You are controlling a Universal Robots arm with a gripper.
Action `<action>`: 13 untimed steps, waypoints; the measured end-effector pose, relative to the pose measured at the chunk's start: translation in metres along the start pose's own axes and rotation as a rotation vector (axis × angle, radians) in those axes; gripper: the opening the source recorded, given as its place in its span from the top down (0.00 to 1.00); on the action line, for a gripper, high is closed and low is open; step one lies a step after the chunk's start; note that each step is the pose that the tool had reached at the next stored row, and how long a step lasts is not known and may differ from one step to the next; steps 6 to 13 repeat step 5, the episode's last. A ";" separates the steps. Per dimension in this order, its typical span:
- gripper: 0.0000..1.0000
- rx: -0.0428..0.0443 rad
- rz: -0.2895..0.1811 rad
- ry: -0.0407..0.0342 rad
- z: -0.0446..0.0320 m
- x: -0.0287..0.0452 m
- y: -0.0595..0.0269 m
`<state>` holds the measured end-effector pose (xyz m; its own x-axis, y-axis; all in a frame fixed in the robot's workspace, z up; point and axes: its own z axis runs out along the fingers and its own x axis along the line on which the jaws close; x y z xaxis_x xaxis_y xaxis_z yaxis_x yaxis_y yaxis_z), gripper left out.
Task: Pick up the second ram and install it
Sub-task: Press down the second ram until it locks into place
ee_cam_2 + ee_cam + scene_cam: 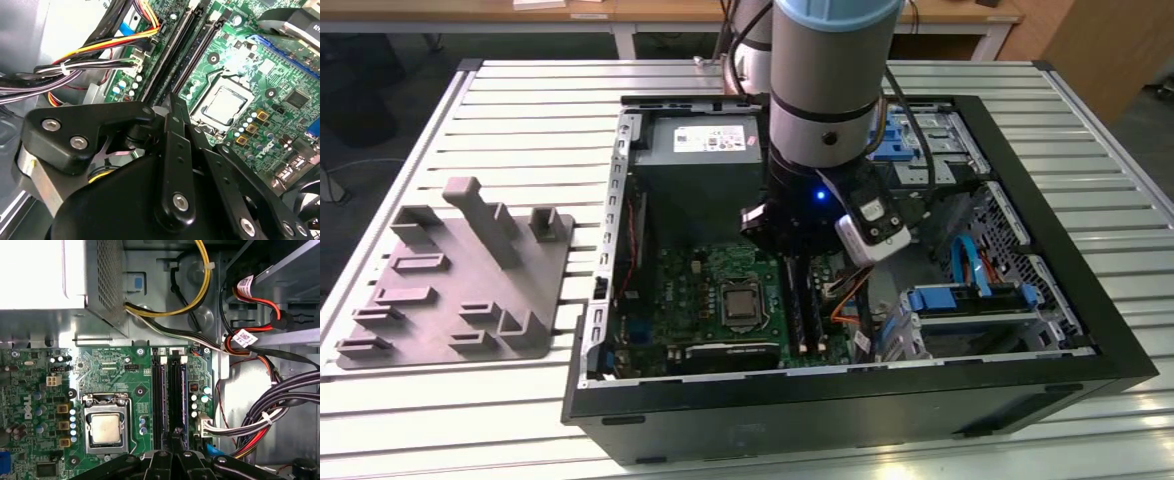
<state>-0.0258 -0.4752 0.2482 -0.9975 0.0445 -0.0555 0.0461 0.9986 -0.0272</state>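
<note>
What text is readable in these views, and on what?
Power supply sticker: print too small to read.
Cable tags: red and white, print too small to read.
Motherboard: white component lettering, too small to read.
Maker's logo: white, at the motherboard's edge; a brand mark, "DELL".
Processor lid: no marking can be made out.
No other text can be quoted with confidence.

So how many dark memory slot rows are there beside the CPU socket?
4, side by side in two close pairs: the inner pair next to the CPU socket, the outer pair beyond it. The gripper hides one end of each.
</note>
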 end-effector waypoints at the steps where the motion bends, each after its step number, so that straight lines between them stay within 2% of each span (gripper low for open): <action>1: 0.90 0.0001 0.000 0.0001 -0.0001 0.0000 0.0000; 13: 0.90 0.0003 0.000 0.0001 -0.0004 0.0000 -0.0001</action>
